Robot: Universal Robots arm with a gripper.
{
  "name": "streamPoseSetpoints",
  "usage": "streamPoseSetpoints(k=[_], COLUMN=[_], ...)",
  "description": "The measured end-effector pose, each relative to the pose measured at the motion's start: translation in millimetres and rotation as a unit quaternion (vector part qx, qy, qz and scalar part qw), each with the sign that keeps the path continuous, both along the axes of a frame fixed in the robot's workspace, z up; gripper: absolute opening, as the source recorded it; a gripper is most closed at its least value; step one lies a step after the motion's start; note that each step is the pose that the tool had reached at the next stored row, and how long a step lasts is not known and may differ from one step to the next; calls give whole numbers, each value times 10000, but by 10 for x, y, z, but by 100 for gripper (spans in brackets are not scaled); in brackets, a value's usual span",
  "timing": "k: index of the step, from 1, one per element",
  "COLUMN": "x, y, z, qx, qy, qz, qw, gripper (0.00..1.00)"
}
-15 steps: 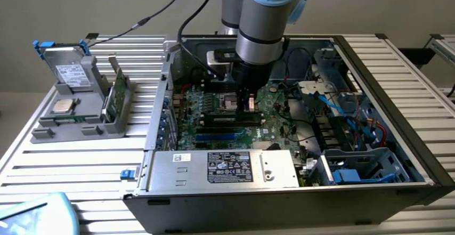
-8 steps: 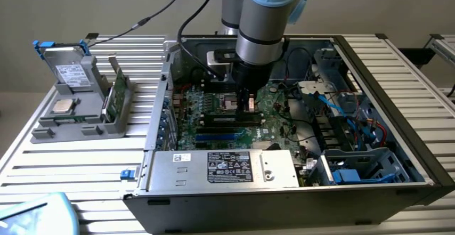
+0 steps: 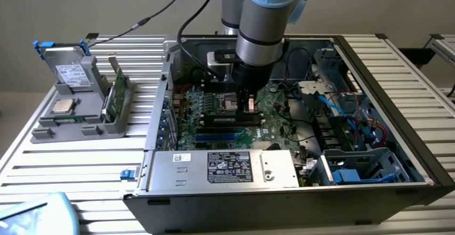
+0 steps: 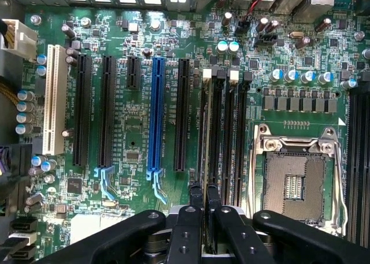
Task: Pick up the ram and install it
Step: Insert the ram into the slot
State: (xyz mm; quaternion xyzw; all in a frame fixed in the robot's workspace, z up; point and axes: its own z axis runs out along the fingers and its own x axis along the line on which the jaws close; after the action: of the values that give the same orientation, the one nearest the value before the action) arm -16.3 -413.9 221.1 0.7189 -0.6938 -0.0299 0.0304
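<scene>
While upright above black slots (image 4: 228, 131), ram (image 3: 249, 106) inside the narrowed gripper (image 4: 205, 197).

Green motherboard (image 4: 139, 142), blue slot (image 4: 155, 114), white slot (image 4: 55, 99); tool (image 4: 204, 193) looks black.

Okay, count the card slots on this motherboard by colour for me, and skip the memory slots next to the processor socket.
white card slot: 1
blue card slot: 1
black card slots: 4
Total: 6
</scene>
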Motion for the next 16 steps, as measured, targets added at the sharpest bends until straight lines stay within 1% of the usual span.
streamPoseSetpoints(k=[11, 13, 15, 16], x=[0, 0, -1, -1], y=[1, 2, 2, 2], z=[-7, -7, -6, -6], qx=[0, -2, -3, -4], qy=[0, 3, 6, 8], qz=[-7, -12, -14, -15], qw=[10000, 10000, 10000, 10000], gripper=[14, 15, 28, 28])
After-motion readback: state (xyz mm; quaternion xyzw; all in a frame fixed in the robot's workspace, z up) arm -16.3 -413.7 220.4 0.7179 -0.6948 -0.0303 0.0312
